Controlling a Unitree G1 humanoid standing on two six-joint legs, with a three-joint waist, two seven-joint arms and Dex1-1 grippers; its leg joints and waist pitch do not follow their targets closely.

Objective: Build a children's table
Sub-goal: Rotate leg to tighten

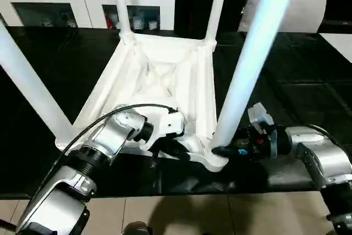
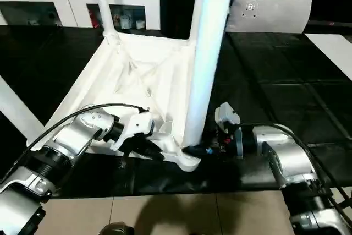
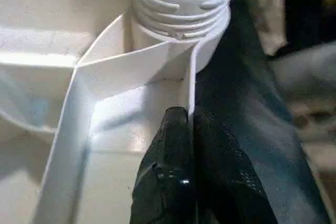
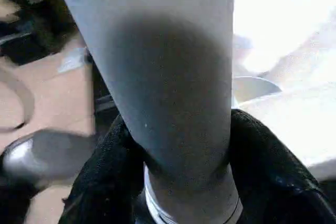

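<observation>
Reaching in level from the near left, the left gripper (image 1: 175, 148) pinches the near rim of the white plastic rectangular tabletop (image 1: 165, 75), lying ribbed side up on the black desk (image 1: 291, 97). From the near right, the right gripper (image 4: 176, 182) has its two black fingers around the base of the near-right white tapered tube leg (image 1: 250, 59), upright in its corner socket. Farther back, two more legs (image 1: 120, 4) stand upright. No writing is legible.

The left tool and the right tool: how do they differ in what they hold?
The left tool is pinched shut on the thin side wall of the tabletop; the right tool stands wider, around the round leg. The left tool's fingers lie nearly together; the right tool's fingers flank the leg. Both work at one near corner.
</observation>
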